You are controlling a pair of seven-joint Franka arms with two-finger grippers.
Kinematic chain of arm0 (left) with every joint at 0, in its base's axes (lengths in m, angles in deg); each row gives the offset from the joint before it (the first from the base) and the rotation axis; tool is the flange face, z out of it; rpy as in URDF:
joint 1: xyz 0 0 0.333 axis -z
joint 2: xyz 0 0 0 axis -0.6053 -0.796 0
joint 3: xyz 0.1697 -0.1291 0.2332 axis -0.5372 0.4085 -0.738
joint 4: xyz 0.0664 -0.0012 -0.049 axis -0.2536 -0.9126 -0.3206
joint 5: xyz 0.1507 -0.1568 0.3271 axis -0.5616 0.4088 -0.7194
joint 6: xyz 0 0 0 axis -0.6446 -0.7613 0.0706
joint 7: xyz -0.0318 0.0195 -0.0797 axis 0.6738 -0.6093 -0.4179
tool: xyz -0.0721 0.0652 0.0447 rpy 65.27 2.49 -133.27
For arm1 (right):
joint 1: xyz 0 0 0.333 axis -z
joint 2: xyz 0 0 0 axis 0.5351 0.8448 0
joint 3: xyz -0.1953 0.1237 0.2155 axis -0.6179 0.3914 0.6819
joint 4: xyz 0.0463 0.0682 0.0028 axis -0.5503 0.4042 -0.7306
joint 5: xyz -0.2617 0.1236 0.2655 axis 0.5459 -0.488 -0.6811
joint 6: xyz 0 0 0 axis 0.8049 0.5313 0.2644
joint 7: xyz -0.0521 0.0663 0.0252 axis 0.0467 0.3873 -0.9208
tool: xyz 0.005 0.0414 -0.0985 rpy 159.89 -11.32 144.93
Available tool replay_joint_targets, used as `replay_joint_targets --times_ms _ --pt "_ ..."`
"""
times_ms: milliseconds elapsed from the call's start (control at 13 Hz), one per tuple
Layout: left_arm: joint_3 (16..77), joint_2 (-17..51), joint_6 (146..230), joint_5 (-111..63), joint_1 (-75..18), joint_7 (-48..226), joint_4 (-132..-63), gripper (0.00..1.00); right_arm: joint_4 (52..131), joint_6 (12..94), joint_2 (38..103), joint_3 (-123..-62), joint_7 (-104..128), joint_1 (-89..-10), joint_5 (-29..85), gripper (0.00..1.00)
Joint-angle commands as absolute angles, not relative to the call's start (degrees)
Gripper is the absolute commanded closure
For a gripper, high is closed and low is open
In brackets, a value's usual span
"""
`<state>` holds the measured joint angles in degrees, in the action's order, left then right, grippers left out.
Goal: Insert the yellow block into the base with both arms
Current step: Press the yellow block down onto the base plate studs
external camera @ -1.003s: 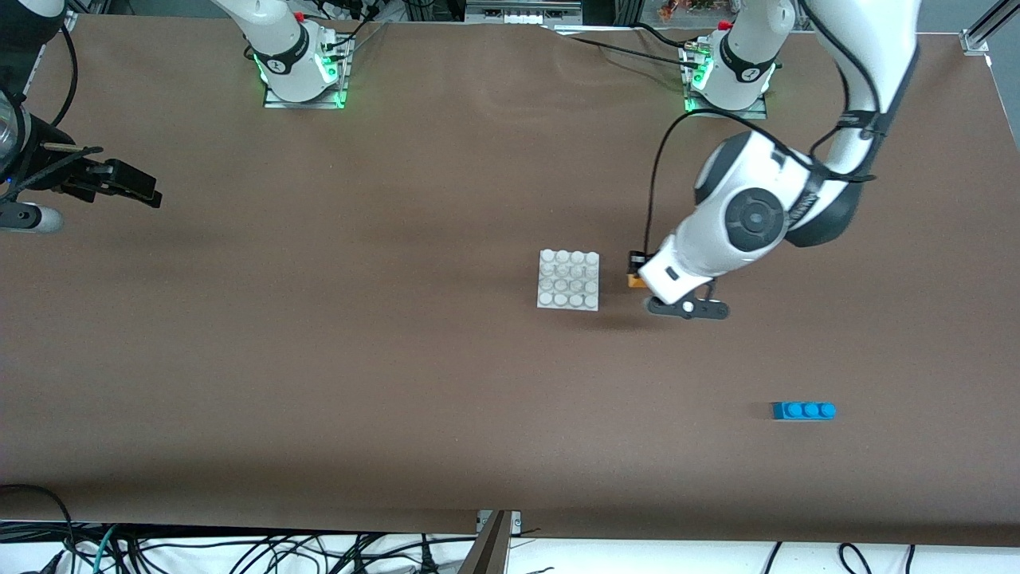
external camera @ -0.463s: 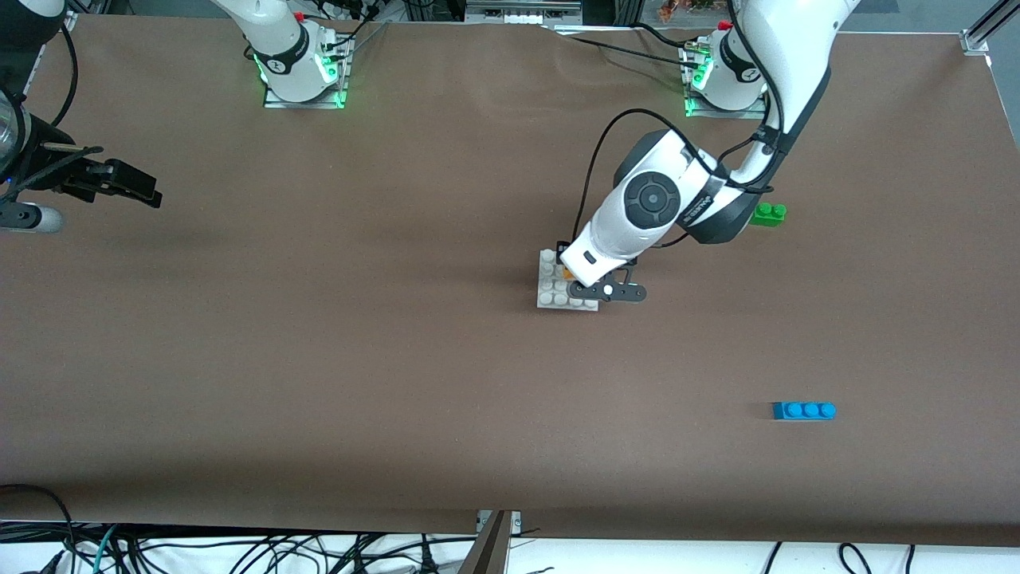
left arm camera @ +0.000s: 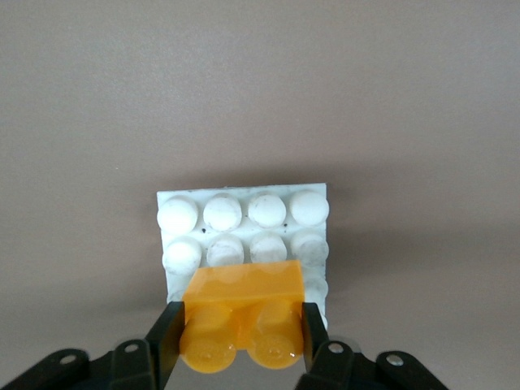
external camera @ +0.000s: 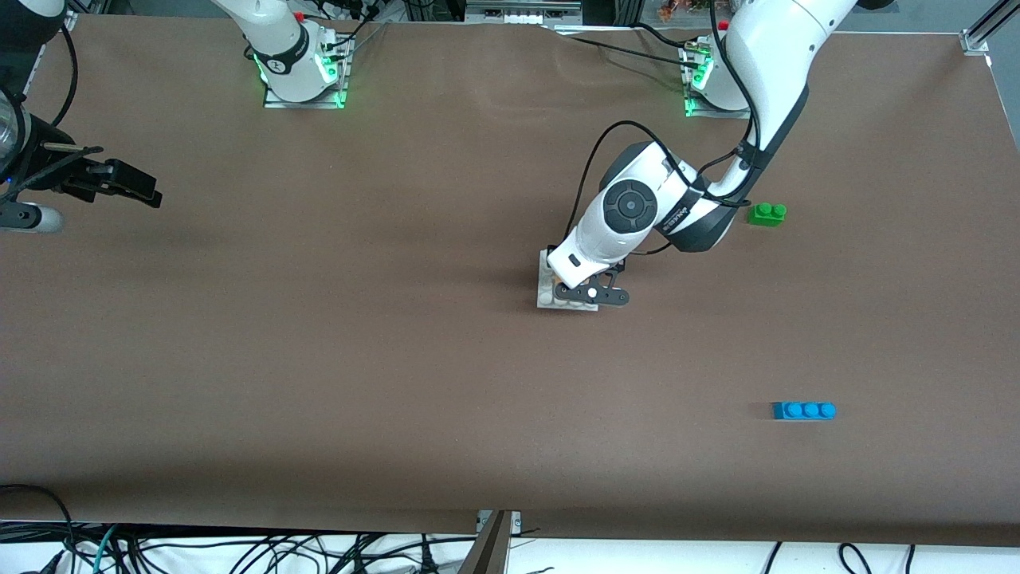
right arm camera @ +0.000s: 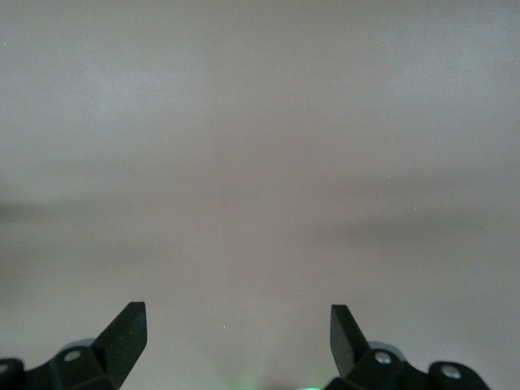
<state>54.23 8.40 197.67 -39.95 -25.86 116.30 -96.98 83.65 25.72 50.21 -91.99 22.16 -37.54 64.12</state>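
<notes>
My left gripper (external camera: 575, 281) is shut on the yellow block (left arm camera: 244, 317). Its black fingers (left arm camera: 166, 337) clamp the block's two ends, and the two studs face the wrist camera. It holds the block over the white studded base (left arm camera: 244, 215), above the base's rows on the gripper's side. I cannot tell whether block and base touch. In the front view the left wrist hides the block and most of the base (external camera: 545, 300). My right gripper (external camera: 131, 185) waits open and empty at the right arm's end of the table, and it shows only bare table (right arm camera: 237, 325) in its wrist view.
A green two-stud brick (external camera: 766, 214) lies toward the left arm's end, beside the left arm's elbow. A blue three-stud brick (external camera: 803, 410) lies nearer the front camera at that same end. Cables hang along the table's front edge.
My left gripper has carried the yellow block from beside the base to over it. The arm's swing has uncovered the green brick. The right arm has not moved.
</notes>
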Motion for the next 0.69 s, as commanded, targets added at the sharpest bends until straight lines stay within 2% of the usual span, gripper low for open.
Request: replay_joint_targets --times_ms 0,617 --pt "53.85 6.94 198.10 -41.58 -24.95 118.04 -95.71 0.81 82.21 24.46 50.52 -91.61 22.33 -37.10 64.03 0.00" --pt "53.85 5.53 198.19 -42.90 -24.24 118.13 -96.85 0.81 82.21 24.37 50.52 -91.70 22.33 -37.10 64.03 0.00"
